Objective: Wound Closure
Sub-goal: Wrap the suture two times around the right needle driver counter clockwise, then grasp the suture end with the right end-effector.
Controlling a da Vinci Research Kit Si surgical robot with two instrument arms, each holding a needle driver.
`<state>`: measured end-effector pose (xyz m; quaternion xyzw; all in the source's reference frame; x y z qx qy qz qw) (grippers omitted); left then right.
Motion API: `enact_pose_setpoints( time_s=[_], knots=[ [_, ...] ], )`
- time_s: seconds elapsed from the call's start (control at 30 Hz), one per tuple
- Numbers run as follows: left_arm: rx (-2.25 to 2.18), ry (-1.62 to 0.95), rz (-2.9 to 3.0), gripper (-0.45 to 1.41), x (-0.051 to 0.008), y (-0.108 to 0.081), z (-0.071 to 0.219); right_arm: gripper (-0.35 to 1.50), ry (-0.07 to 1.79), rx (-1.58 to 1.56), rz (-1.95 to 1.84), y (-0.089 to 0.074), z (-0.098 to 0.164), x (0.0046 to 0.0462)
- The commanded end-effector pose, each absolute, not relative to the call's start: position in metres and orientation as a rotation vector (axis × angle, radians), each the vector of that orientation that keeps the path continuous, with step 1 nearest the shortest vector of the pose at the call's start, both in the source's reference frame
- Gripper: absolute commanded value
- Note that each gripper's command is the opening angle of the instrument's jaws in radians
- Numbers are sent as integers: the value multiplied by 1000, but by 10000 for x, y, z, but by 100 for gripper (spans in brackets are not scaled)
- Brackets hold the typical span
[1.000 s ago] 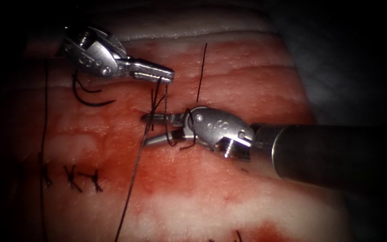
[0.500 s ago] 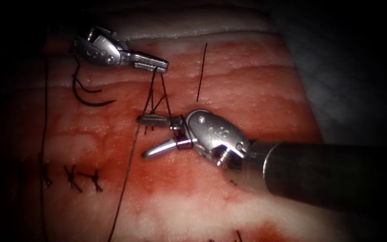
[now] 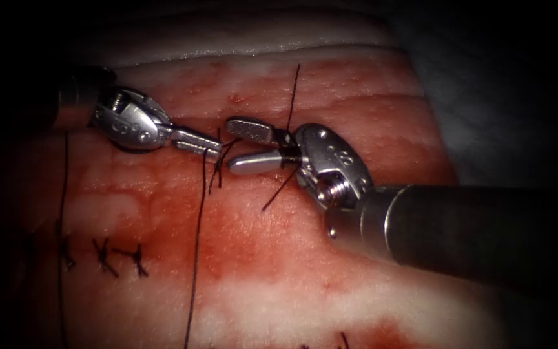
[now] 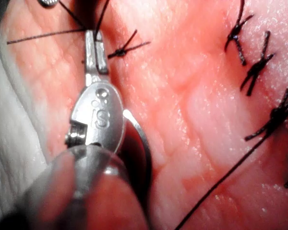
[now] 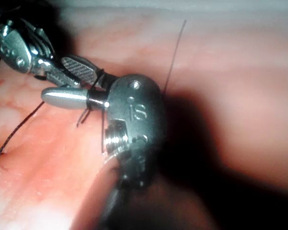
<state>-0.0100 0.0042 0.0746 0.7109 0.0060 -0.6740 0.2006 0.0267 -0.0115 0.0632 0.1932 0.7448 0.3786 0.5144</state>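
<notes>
My left tool [image 3: 209, 149] comes in from the left over the tissue [image 3: 330, 110], jaws shut on the thread [image 3: 196, 258] just above a fresh knot [image 3: 217, 165]; the left wrist view shows the shut jaws [image 4: 93, 38] beside that knot [image 4: 120, 51]. My right tool [image 3: 235, 145] faces it from the right with jaws open and holds nothing. A strand of thread [image 3: 291, 97] crosses the base of its jaws, also seen from the right wrist [image 5: 57, 79]. A curved needle [image 4: 143, 139] lies on the tissue under the left tool's wrist, held by neither tool.
Three finished stitches [image 3: 101, 255] sit in a row at the lower left, also seen from the left wrist [image 4: 259, 64]. A long thread [image 3: 64, 194] runs down the far left. Red fluid [image 3: 247, 239] stains the tissue below the tools. The right tool's shaft [image 3: 473, 232] crosses the lower right.
The left tool came down and left with the thread, and a loop stayed around the base of the right tool's jaws. The right tool moved up and right, jaws still open.
</notes>
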Motion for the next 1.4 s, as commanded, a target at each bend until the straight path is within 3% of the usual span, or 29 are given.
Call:
enact_pose_setpoints(
  time_s=[0.03, 0.1, 0.2, 0.67, 0.83, 1.23, 1.4],
  knots=[
    [1979, 14, -1882, -45, -106, 42, 749, 32, 1784, 464, 946, -111, 640, 271],
    [1977, 20, -1888, -45, -110, 33, 748, 34, 1772, 450, 986, -110, 643, 271],
    [1962, 27, -1902, -45, -122, 13, 748, 58, 1746, 424, 1048, -113, 645, 271],
    [1928, 68, -1940, -45, -156, -25, 711, 51, 1469, 120, 1239, -132, 649, 263],
    [1935, 71, -1963, -45, -160, -10, 699, 29, 1342, 21, 1319, -124, 648, 254],
    [1932, 32, -2022, -45, -168, 21, 710, 37, 1207, -5, 1444, -115, 664, 238],
    [1942, 30, -2040, -45, -175, 44, 716, 49, 1166, 4, 1487, -110, 670, 234]
  ],
)
